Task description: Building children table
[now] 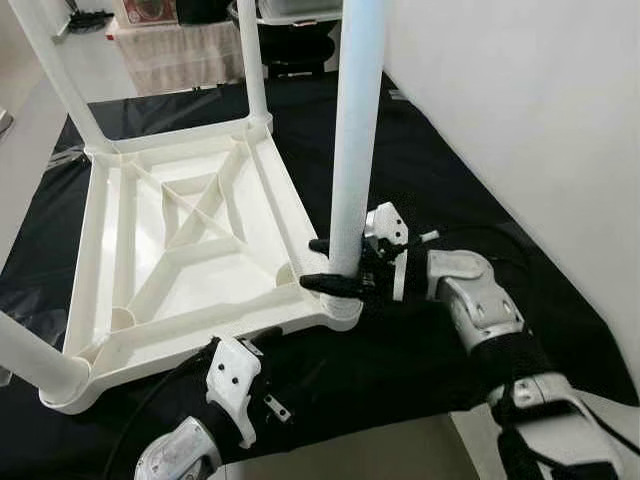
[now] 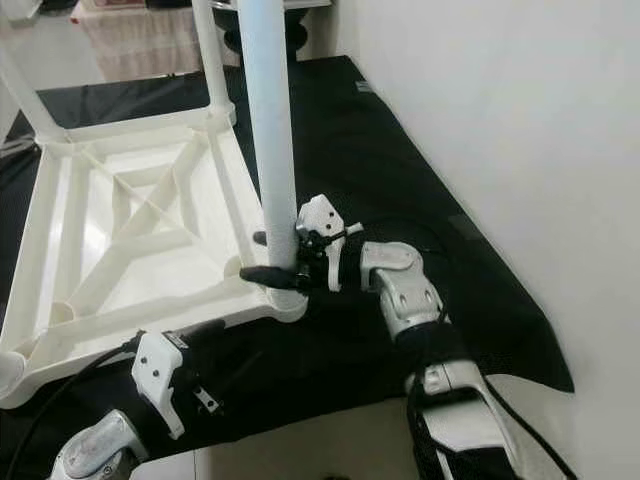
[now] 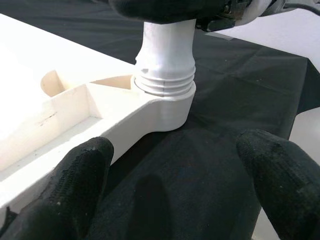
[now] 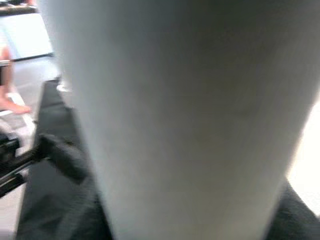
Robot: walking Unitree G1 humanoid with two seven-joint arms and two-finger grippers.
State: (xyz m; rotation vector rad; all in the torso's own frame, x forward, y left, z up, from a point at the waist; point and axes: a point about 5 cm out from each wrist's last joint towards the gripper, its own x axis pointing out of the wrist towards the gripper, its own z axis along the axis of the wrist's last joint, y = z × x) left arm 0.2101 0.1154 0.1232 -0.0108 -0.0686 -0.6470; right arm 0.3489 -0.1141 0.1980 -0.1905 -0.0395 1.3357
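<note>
Upturned tabletop [image 1: 180,250] bears four legs | right gripper [image 1: 335,262] clamps last leg [image 1: 355,130], threads showing | left gripper [image 3: 175,185] open, empty

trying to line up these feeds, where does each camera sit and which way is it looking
Left eye: head, looking down at the upturned table top; both arms show.
Right eye: same scene; right gripper closed on the upright leg.
Left wrist: along the open left gripper toward the corner socket.
Right wrist: pressed close to the leg.
Shared: leg and black cloth.
</note>
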